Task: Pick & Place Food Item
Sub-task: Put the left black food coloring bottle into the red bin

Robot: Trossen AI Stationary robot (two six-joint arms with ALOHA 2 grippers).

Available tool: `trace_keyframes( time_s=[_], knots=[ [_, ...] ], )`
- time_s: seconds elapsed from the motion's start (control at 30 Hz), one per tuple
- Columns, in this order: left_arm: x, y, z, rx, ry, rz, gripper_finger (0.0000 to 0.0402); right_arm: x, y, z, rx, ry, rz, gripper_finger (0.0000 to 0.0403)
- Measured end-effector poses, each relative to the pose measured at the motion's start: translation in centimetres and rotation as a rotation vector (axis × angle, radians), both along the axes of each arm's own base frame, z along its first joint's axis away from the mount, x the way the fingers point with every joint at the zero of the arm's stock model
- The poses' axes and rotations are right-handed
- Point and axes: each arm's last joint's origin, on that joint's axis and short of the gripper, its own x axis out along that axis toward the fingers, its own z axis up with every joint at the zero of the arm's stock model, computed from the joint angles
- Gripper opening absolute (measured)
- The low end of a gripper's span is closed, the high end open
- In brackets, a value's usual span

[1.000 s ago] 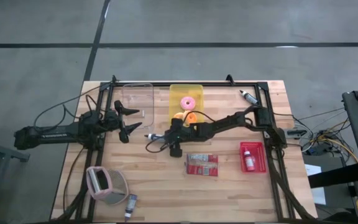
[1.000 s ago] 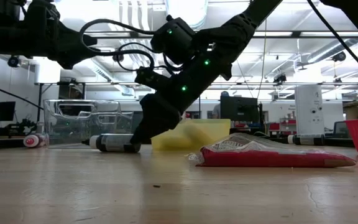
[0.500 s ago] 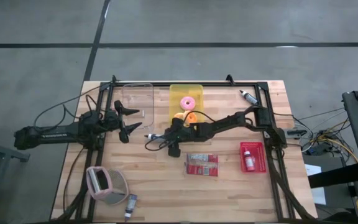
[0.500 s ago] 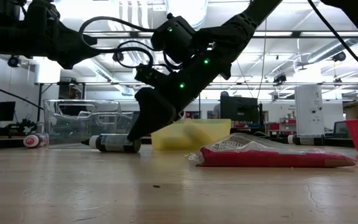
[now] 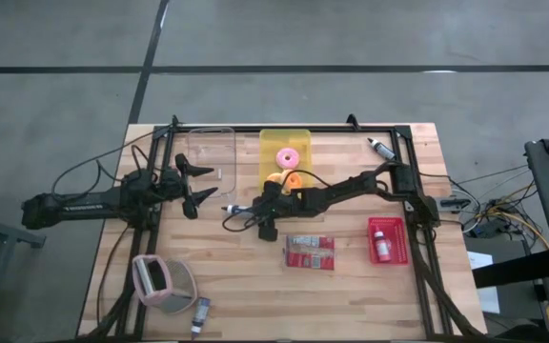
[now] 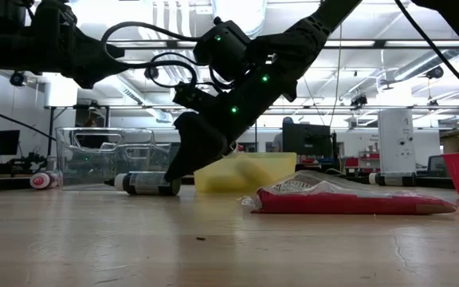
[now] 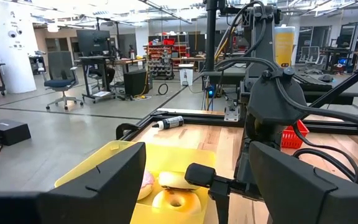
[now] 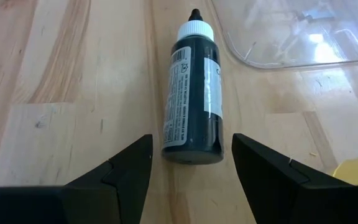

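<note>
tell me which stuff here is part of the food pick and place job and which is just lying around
Job: donuts in the yellow bin; right gripper, open over the dark bottle; left gripper, open, waiting.

Lying about: clear tub, red packet, red tray.

Table layout, seen from above

The clear container (image 5: 211, 152) sits at the table's (image 5: 351, 286) far edge, with the bin (image 5: 285, 152) just to its right, three doughnuts (image 5: 289, 158) inside that bin; a small bottle (image 5: 380, 147) lies near the far right corner; the dark bottle (image 8: 192, 98) lies on its side near the table's middle, just before the clear container's near corner; the flat packet (image 5: 309, 252) lies nearer the front, right of centre; the tray (image 5: 387, 239) stands to the packet's right with a bottle in it; a roll-like object (image 5: 163, 283) sits at the front left, another small bottle (image 5: 200, 312) beside it at the front edge.
</note>
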Motion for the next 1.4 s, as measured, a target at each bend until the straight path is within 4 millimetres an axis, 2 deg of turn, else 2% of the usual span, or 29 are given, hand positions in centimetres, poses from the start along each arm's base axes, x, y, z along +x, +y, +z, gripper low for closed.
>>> trace_keyframes(
  time_s=[0.53,1.4],
  knots=[
    [0.00,0.00,0.00,0.000,0.000,0.000,0.0289,-0.01,0.00,-0.01,0.000,0.002,0.005,0.0144],
    [0.00,0.00,0.00,0.000,0.000,0.000,0.0289,-0.06,0.03,-0.05,0.013,0.010,0.009,0.0127]
  ],
)
